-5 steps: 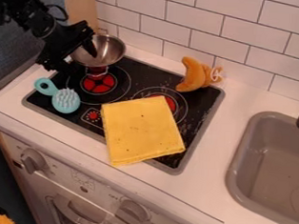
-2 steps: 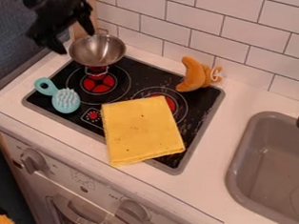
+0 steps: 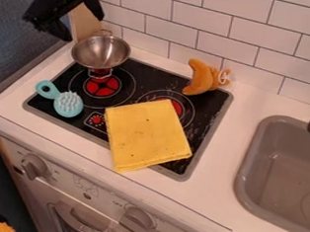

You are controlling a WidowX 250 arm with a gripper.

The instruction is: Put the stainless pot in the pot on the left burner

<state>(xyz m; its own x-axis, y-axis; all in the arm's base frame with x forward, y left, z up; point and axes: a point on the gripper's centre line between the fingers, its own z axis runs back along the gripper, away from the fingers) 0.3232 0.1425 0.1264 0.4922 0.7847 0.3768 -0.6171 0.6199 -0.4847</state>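
Note:
The gripper (image 3: 83, 23) hangs at the upper left, above and behind the pot, open with nothing between its fingers. A shiny stainless pot (image 3: 101, 51) with small wire handles stands at the stove's back left corner, behind the red centre of the left burner (image 3: 103, 86). Its front handle hangs over the rear part of that burner's ring. The frames do not let me tell whether a second pot is beneath it.
A folded yellow cloth (image 3: 146, 135) covers part of the right burner and the stove's front edge. A teal brush (image 3: 67, 104) lies at the left, and a plush croissant (image 3: 201, 79) at the back right. The grey sink (image 3: 253, 158) is at the right, the tiled wall behind.
The gripper has risen up and away from the pot, toward the top of the view, and its fingers no longer overlap the pot's rim. The pot has stayed in place.

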